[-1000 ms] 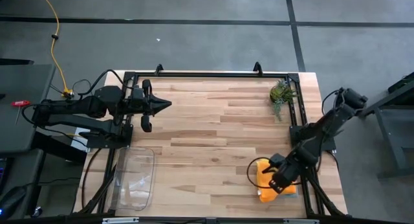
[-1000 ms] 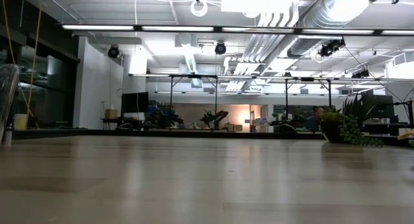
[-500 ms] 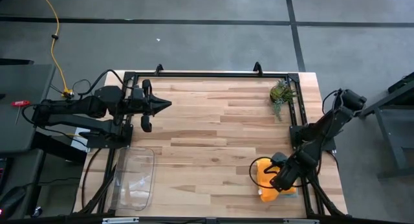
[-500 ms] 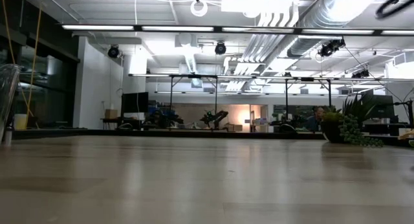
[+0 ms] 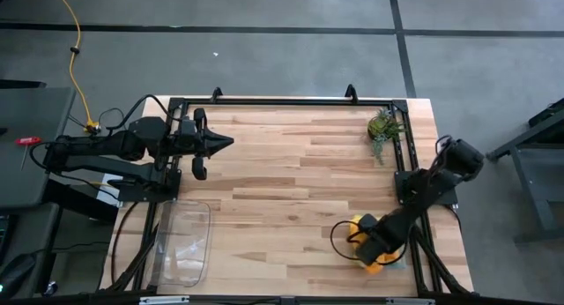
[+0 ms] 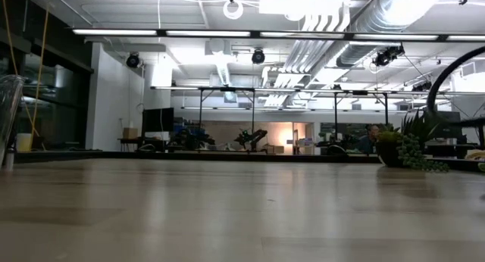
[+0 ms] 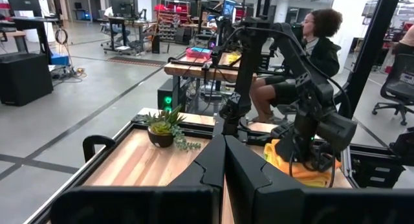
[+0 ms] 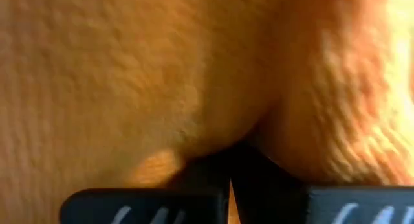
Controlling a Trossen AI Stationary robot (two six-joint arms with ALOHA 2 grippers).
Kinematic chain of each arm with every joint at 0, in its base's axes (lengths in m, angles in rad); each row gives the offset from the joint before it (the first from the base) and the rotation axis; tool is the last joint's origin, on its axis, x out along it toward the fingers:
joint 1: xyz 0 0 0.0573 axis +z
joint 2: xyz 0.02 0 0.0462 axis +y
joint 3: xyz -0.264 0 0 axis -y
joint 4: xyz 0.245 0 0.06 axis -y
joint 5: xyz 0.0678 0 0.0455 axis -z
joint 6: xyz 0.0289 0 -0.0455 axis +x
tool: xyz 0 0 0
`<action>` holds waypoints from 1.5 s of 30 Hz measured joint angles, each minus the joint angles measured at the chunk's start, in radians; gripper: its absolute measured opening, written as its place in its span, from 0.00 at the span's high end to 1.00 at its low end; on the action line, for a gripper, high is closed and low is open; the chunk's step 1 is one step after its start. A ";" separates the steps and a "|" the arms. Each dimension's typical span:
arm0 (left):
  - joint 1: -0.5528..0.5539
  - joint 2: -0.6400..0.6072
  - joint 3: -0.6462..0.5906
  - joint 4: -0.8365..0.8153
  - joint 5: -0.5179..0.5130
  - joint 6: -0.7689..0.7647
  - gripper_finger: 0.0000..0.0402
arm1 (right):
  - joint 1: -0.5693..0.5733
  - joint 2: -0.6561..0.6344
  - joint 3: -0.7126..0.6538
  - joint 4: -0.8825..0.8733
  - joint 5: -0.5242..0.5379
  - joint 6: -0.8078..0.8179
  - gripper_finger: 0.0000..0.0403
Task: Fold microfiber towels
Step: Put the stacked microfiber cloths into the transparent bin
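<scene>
- Near the table's (image 5: 291,177) front right corner, the right gripper (image 5: 368,249) is down on the towels (image 5: 374,261), fingers pinched into orange cloth (image 8: 162,75).
- Front left, a clear tray (image 5: 183,243) lies on the pale wood planks.
- Back left, the left gripper (image 5: 225,143) hovers over the wood, fingers pressed together, holding nothing.
- Back right, a small plant (image 5: 384,128) sits by the edge.
- Beyond the table: grey floor, a yellow cable (image 5: 76,49), workbenches, ceiling ducts, and a seated person (image 7: 304,62).

2 dark jointed arms w/ black cables, tapered black fingers.
</scene>
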 joint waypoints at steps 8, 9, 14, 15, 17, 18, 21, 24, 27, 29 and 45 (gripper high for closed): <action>0.000 0.000 0.000 0.001 0.000 -0.003 1.00 | -0.079 0.057 0.003 -0.008 -0.037 -0.116 1.00; 0.000 0.000 0.000 0.001 0.000 -0.003 1.00 | -0.093 0.054 0.002 -0.010 -0.031 -0.141 1.00; 0.000 0.000 0.000 0.001 -0.001 -0.003 1.00 | -0.190 0.036 0.001 0.002 0.100 -0.288 1.00; 0.000 0.000 0.000 0.001 -0.001 -0.003 1.00 | -0.210 0.031 0.001 0.010 0.130 -0.319 1.00; 0.000 0.000 0.000 0.001 -0.001 -0.003 1.00 | -0.266 0.027 0.001 0.036 0.196 -0.392 1.00; 0.000 0.000 0.000 0.001 -0.001 -0.003 1.00 | -0.293 0.027 0.001 0.048 0.218 -0.436 1.00; 0.000 0.000 0.000 0.000 -0.001 -0.020 1.00 | -0.383 0.027 -0.001 0.111 0.249 -0.584 1.00; 0.000 0.000 0.000 0.000 0.000 -0.026 1.00 | -0.486 0.028 -0.001 0.223 0.281 -0.720 1.00; 0.000 0.000 0.000 0.000 0.000 -0.026 1.00 | -0.588 0.030 -0.003 0.332 0.293 -0.817 1.00; 0.000 0.000 0.000 0.000 0.000 -0.026 1.00 | -0.660 0.032 -0.003 0.420 0.291 -0.852 1.00; 0.000 0.000 0.000 -0.005 0.001 -0.029 1.00 | -0.917 0.261 0.002 1.082 -0.023 -0.839 1.00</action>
